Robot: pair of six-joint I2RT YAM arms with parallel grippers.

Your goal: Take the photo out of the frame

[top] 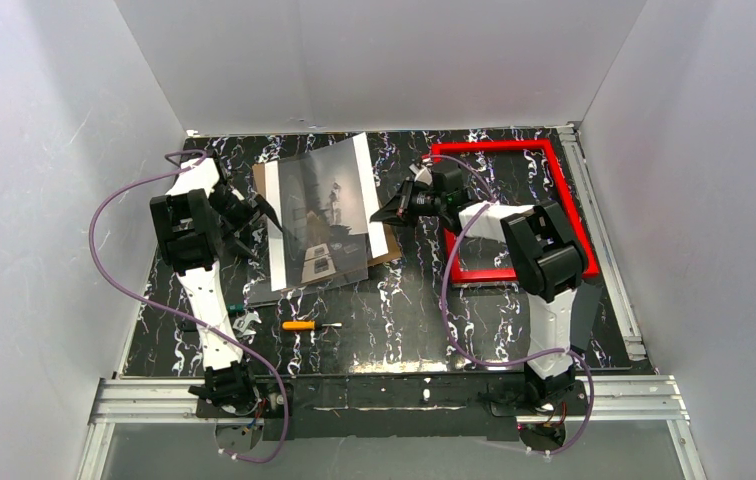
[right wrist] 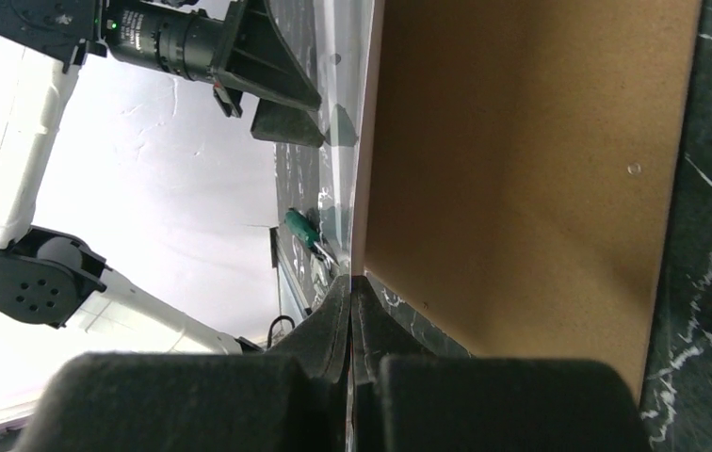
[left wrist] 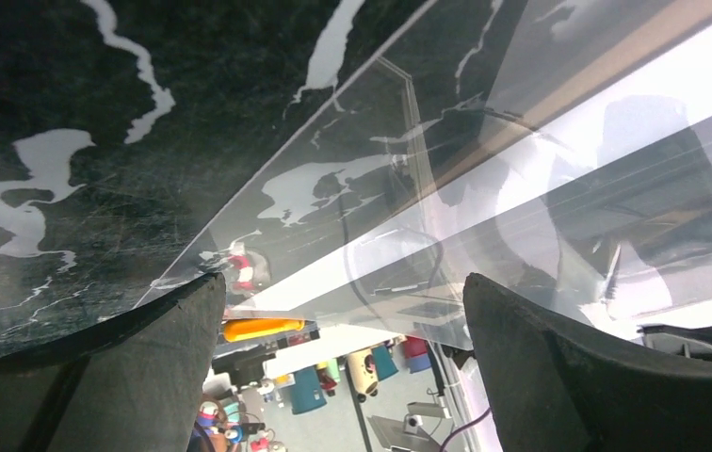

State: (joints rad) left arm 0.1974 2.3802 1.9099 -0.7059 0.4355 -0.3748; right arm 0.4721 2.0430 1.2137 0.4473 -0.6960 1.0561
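Observation:
The red frame (top: 514,210) lies flat and empty at the back right of the table. The photo (top: 319,215), dim grey with white strips, lies on the brown backing board (top: 390,250) left of it. A clear pane (left wrist: 399,188) lies flat under the board, and the photo is tilted up at its right side. My right gripper (top: 394,213) is shut on the photo's right edge; in the right wrist view the jaws (right wrist: 350,282) pinch a thin sheet seen edge-on beside the board (right wrist: 522,169). My left gripper (top: 254,215) is open at the photo's left edge, its fingers (left wrist: 164,330) wide apart and empty.
An orange-handled screwdriver (top: 299,325) lies at the front of the black marbled table (top: 404,320), with a green-handled tool (top: 237,308) by the left arm. White walls close in the back and both sides.

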